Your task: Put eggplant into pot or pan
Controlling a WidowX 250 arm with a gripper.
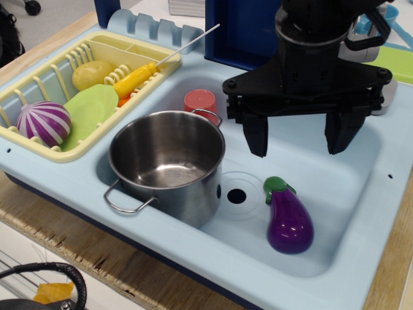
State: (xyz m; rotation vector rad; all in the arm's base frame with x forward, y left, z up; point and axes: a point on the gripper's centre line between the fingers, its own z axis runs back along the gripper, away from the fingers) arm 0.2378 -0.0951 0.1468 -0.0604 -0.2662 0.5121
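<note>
At lower right of the frame, in the sink basin, the eggplant lies free; the pincer hangs spread above it. Best descend straight, grip across its belly, then carry left to the pot.

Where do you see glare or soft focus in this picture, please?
In observation.image, bright reflections streak the pot's inner wall, small highlights sit on the eggplant, and the open pincer is dark with little detail; the rest is sharp.
</note>
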